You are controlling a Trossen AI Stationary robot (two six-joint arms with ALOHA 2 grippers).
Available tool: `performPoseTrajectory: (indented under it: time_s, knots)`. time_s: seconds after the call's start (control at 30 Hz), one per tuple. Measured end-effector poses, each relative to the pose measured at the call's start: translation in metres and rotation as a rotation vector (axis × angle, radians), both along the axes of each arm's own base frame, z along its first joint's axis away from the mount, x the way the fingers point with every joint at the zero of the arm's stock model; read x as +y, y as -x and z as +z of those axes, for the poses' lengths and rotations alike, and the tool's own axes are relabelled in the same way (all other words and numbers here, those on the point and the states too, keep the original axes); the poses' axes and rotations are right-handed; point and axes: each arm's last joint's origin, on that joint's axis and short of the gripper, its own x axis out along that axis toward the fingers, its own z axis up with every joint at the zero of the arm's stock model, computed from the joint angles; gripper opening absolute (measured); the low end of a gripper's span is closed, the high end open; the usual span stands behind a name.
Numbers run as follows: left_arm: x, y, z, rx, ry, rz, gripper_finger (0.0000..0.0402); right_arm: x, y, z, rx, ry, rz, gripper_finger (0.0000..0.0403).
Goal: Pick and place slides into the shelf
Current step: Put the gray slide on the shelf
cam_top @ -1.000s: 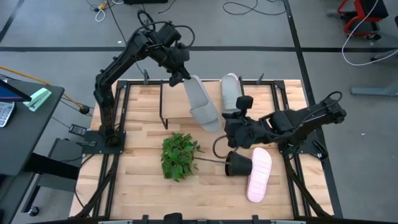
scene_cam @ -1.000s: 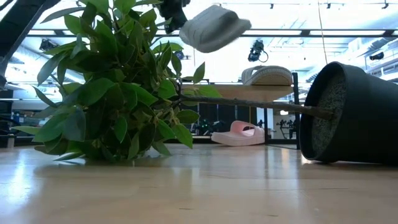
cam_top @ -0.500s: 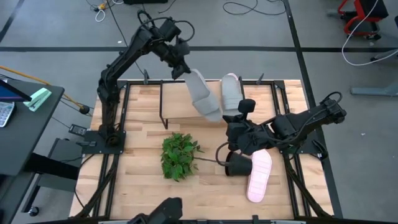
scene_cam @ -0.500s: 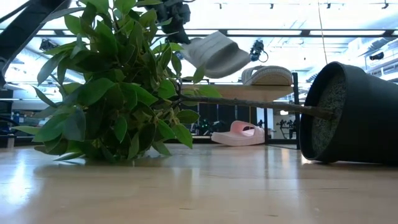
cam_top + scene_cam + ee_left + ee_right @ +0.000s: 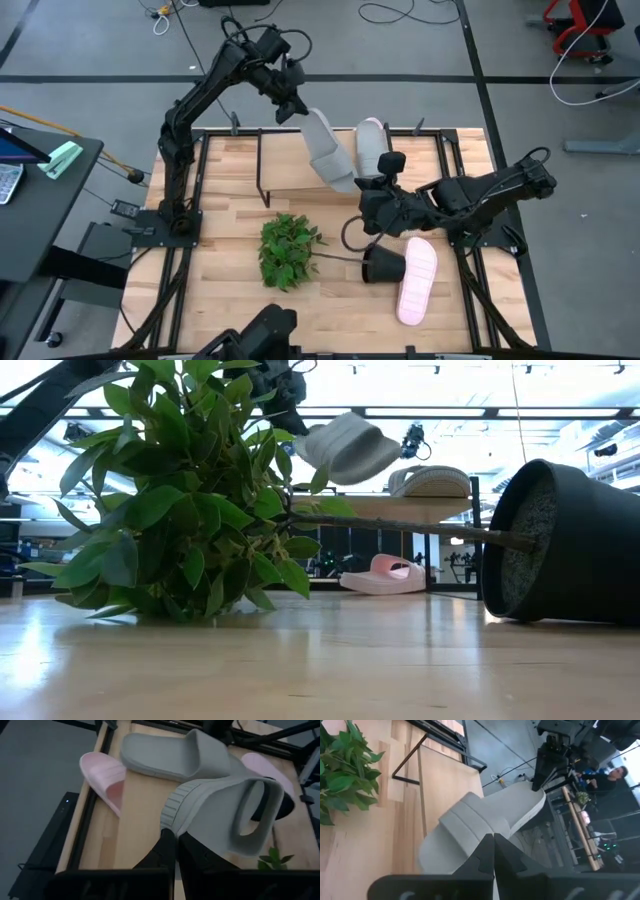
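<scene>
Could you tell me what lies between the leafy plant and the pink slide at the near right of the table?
In the high view, the tipped-over black plant pot lies between the plant's foliage and the pink slide, its stem running from the leaves to the pot.

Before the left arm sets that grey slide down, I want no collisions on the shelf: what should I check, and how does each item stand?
1. Grip: the left gripper clamps the held grey slide by one end: ok.
2. Position: that slide hangs tilted above the shelf: ok.
3. Room: bare board shows beside the other grey slide lying there: ok.
4. Clearance: the right gripper, shut, sits close to the shelf's front: cannot tell.
5. Table: the black pot lies tipped on its side: not ok.
</scene>
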Motion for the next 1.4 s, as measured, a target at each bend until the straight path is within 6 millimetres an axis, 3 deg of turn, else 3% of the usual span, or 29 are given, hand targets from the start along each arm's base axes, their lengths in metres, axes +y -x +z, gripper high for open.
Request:
performPoseTrajectory:
  time_s: [0.3, 0.77, 1.1, 1.4]
  knots:
    - [0.013, -0.012, -0.023, 0.029, 0.003, -0.047, 0.0008, -0.028, -0.007, -0.001, 0.02, -0.031, -0.053, 0.0005]
    - [0.022, -0.01, -0.023, -0.004, -0.078, -0.081, 0.0008, -0.069, -0.017, 0.003, -0.001, -0.102, -0.055, 0.0007]
    - [0.022, -0.012, -0.025, -0.007, -0.093, -0.101, 0.0008, -0.082, -0.02, 0.005, -0.02, -0.11, -0.046, 0.0009]
    - [0.037, -0.027, -0.059, 0.056, -0.035, -0.097, 0.001, -0.085, -0.02, 0.005, -0.018, -0.112, -0.053, 0.0009]
